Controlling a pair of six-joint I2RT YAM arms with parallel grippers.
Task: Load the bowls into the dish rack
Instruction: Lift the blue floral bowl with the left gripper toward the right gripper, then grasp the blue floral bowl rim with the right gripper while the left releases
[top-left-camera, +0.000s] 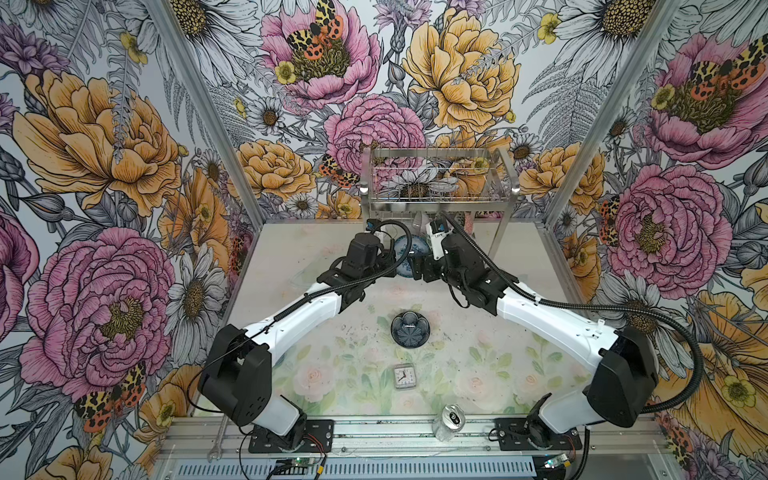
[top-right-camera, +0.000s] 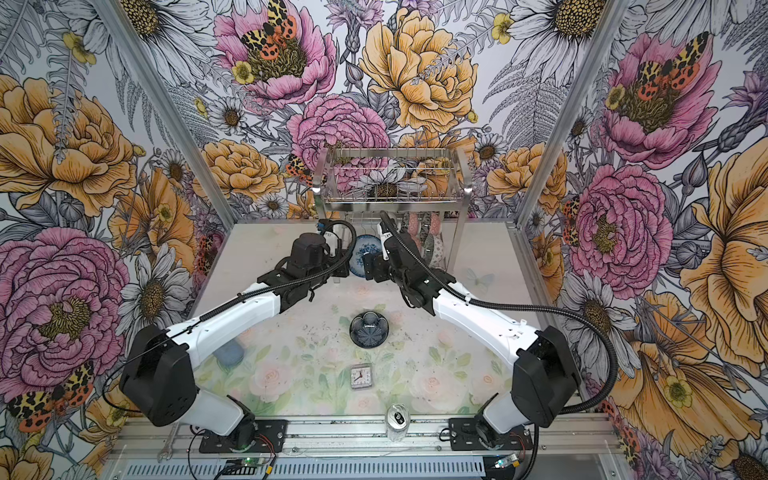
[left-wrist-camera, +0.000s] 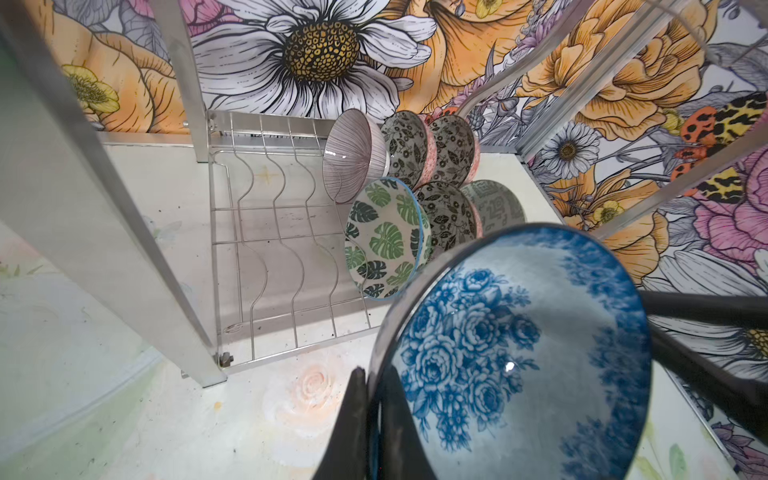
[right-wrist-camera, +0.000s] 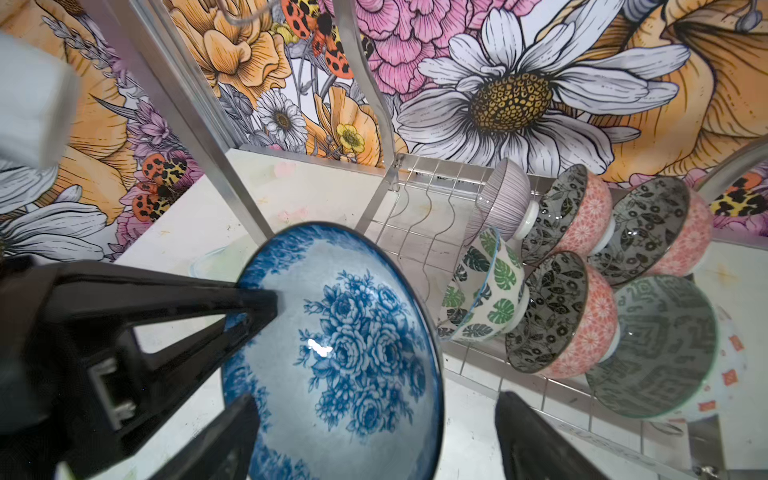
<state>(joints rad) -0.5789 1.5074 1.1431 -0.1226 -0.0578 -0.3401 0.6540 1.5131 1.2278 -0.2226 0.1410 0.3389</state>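
A blue floral bowl (top-left-camera: 409, 253) (top-right-camera: 362, 254) hangs on edge just in front of the dish rack (top-left-camera: 440, 201) (top-right-camera: 395, 202). My left gripper (left-wrist-camera: 372, 419) (top-left-camera: 394, 266) is shut on its rim. My right gripper (right-wrist-camera: 376, 401) (top-left-camera: 419, 266) is open, with its jaws wide on either side of the opposite rim of the bowl (right-wrist-camera: 345, 357) (left-wrist-camera: 519, 353). On the rack's wavy-wire tier (left-wrist-camera: 270, 232) (right-wrist-camera: 419, 216) several bowls stand on edge, the green leaf bowl (left-wrist-camera: 382, 241) (right-wrist-camera: 486, 299) nearest. A dark blue bowl (top-left-camera: 410, 329) (top-right-camera: 369, 329) sits upright on the table.
A small square clock (top-left-camera: 402, 376) and a silver can (top-left-camera: 449, 422) stand near the table's front. The rack's flat steel post (left-wrist-camera: 137, 232) rises close beside the held bowl. The wavy-wire slots left of the leaf bowl hold nothing. The upper basket holds no bowls.
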